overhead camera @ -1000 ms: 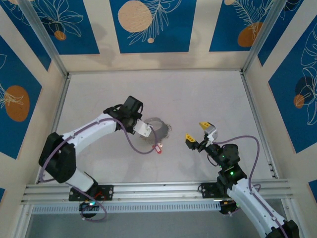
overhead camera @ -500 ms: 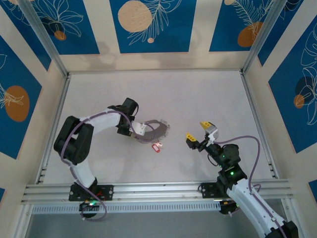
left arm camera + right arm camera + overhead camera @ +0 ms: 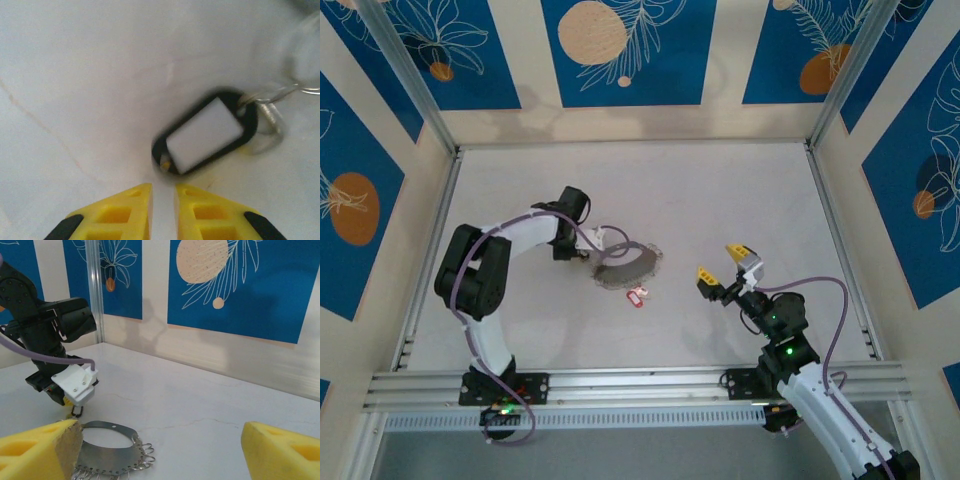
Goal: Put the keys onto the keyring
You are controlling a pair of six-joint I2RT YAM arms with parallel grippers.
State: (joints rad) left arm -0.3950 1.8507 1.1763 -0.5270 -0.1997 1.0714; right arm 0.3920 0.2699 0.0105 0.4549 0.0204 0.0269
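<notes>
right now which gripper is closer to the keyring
Left. The left gripper is down at the keyring's left end, fingertips right by a black key tag. The right gripper hangs open well off to the keyring's right, apart from it.

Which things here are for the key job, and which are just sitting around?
For the job:
- keyring
- red-tagged key
- black-tagged key
- left pincer, nearly closed, holding nothing
- right pincer, wide open

Just there:
- table
- blue flower wall panels
- metal rail along the front edge
</notes>
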